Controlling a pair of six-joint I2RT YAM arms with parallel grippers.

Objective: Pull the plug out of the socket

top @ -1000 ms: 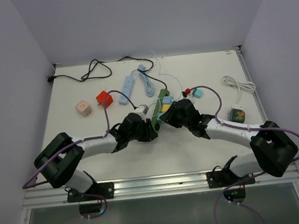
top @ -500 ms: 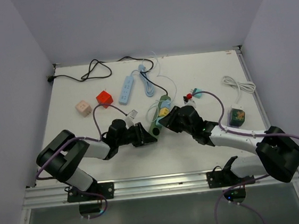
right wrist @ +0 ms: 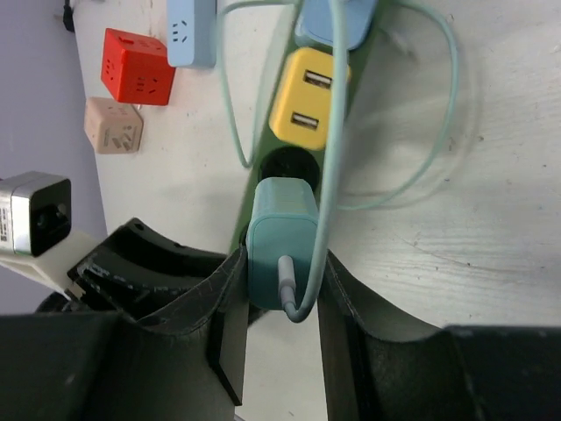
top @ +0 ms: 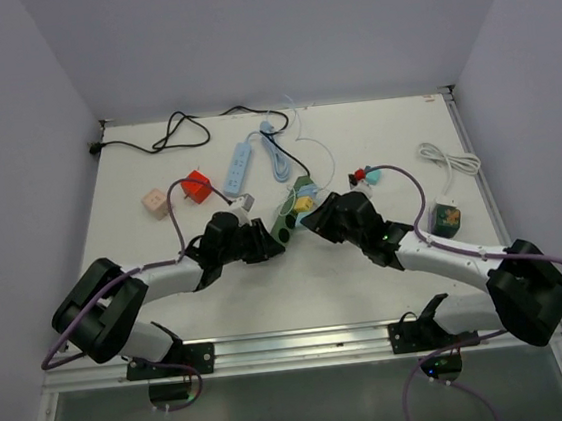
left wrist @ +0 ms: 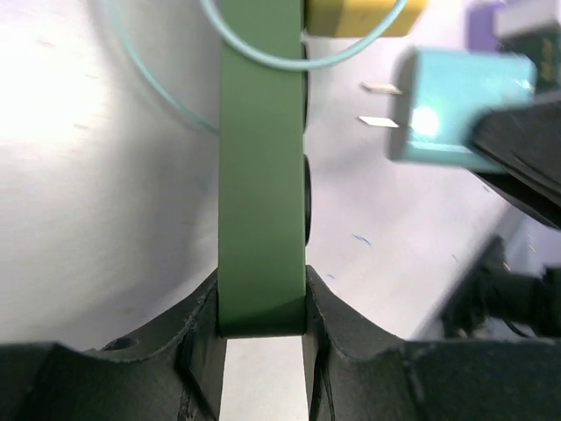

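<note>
The left arm [top: 165, 277] and right arm [top: 447, 254] have white links, bulky black joints, looping purple cables [top: 418, 196], and matte black fingers [right wrist: 225, 333].

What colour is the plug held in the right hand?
Light teal; the plug shows best in the right wrist view.

From above, my table [top: 393, 128] is brightly and evenly lit, with only faint, soft shadows under my arms. My left wrist view is soft. The green power strip [left wrist: 263, 175] sits blurred close to the lens, the teal plug [left wrist: 460, 110] carries a white glare spot, and the upper left washes out. My right wrist view is sharper, with its bottom edge sunk in dark.
</note>
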